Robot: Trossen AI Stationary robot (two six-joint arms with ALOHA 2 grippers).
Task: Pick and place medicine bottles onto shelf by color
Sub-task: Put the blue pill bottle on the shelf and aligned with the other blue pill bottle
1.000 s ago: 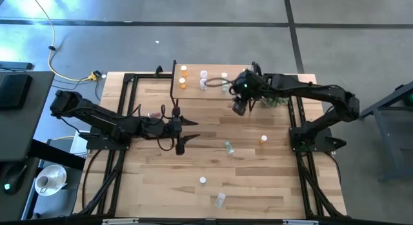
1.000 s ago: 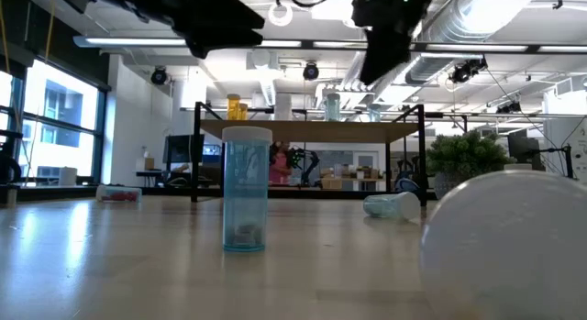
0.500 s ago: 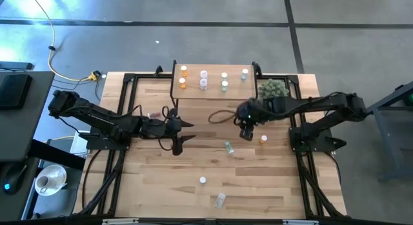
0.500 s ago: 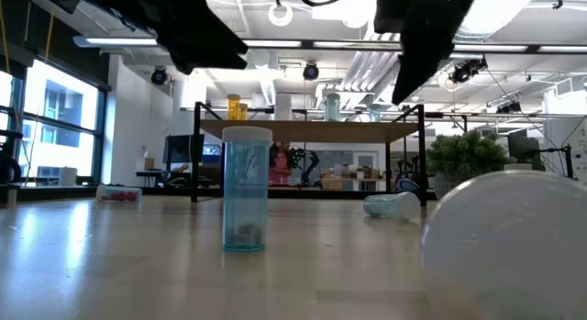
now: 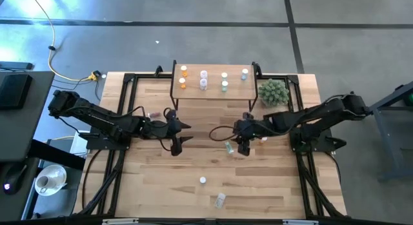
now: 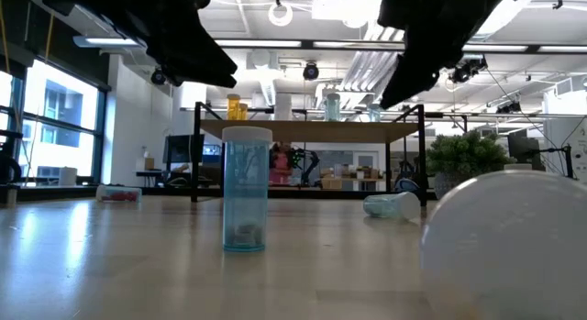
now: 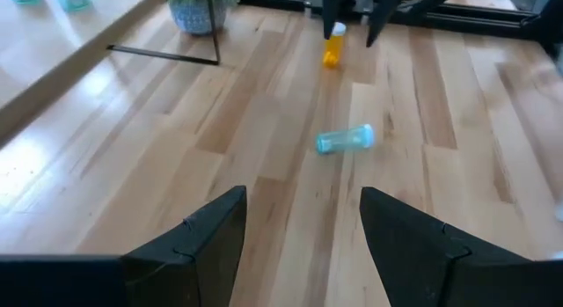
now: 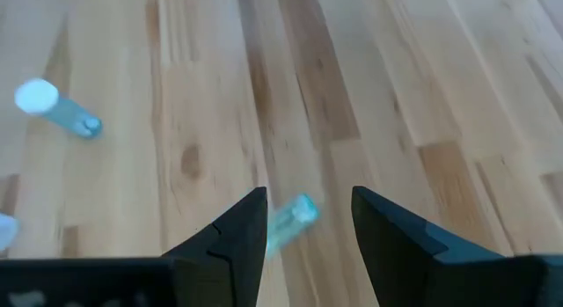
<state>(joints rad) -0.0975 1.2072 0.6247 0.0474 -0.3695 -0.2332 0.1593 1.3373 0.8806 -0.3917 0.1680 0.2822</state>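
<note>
The shelf (image 5: 213, 93) stands at the table's far edge with several upright bottles on it: orange (image 5: 183, 71), pink (image 5: 204, 75), green (image 5: 224, 77) and blue (image 5: 244, 73). A blue-green bottle (image 5: 228, 146) lies on its side mid-table. My right gripper (image 5: 243, 149) hovers open just beside and above it; in the right wrist view (image 8: 308, 197) the bottle (image 8: 290, 217) shows between the fingers, apart from them. My left gripper (image 5: 185, 135) hangs open over the table's left middle and faces the same bottle (image 7: 346, 140). An orange bottle (image 7: 334, 43) stands beyond it.
A spiky green plant ball (image 5: 273, 91) sits right of the shelf. A pink bottle (image 5: 153, 114) lies at the left. Toward the near edge, a blue bottle (image 6: 246, 187) stands upright and another bottle (image 5: 220, 200) lies on its side. Black frame rails run along both table sides.
My right gripper has swung from the shelf's right end toward the near edge and down, staying open, and now hangs over the lying blue-green bottle. My left gripper has tipped a little downward in place. No bottle has moved.
</note>
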